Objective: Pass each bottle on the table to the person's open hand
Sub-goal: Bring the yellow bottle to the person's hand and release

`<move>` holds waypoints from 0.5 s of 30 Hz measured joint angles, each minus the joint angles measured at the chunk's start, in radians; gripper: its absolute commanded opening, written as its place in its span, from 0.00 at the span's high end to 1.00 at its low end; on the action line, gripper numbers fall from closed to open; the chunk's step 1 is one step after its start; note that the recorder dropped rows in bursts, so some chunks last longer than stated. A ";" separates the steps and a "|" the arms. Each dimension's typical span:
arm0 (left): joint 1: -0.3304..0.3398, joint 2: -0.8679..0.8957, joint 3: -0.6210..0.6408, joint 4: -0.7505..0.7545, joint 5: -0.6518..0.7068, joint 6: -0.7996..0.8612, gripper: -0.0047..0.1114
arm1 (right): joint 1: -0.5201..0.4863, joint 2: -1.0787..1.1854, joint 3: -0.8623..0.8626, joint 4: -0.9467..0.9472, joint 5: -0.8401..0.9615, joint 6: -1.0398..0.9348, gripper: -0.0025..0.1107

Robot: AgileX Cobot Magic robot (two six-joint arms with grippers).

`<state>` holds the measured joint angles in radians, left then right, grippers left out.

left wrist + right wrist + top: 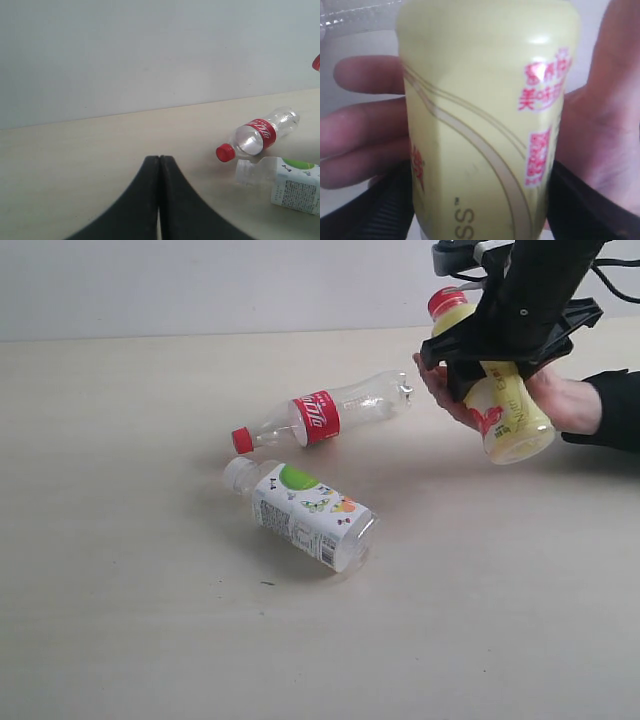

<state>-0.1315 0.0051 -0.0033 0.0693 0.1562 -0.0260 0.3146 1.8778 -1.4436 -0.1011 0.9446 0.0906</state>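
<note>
The yellow bottle [512, 412] with a red cap hangs tilted above the table [120, 540], my right gripper [492, 362] shut around its upper body. The person's open hand [568, 403], with a black sleeve cuff, lies right behind and under the bottle, touching it. In the right wrist view the yellow bottle [480, 125] fills the frame between my black fingers [582, 205], with the palm [602, 125] behind it. The clear bottle [335, 415] with red cap and label, and one white-capped bottle [312, 512], lie on their sides. My left gripper [159, 161] is shut and empty, above bare table.
A pale wall [200, 285] closes the far edge of the table. The left wrist view shows the clear bottle [261, 134] and the white-capped bottle [292, 184] lying side by side off to one side. A second white-capped bottle is out of view.
</note>
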 measured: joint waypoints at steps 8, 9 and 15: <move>0.000 0.000 0.000 0.000 0.000 0.000 0.96 | 0.000 0.002 0.000 0.000 -0.013 0.000 0.54; 0.000 0.000 0.000 0.000 0.000 0.000 0.96 | 0.000 0.002 0.000 0.000 -0.013 0.000 0.47; 0.000 0.000 0.000 0.000 0.000 0.000 0.96 | 0.000 0.004 0.000 -0.002 -0.017 -0.008 0.14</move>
<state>-0.1315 0.0051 -0.0033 0.0693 0.1562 -0.0260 0.3146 1.8818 -1.4436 -0.1031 0.9278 0.0822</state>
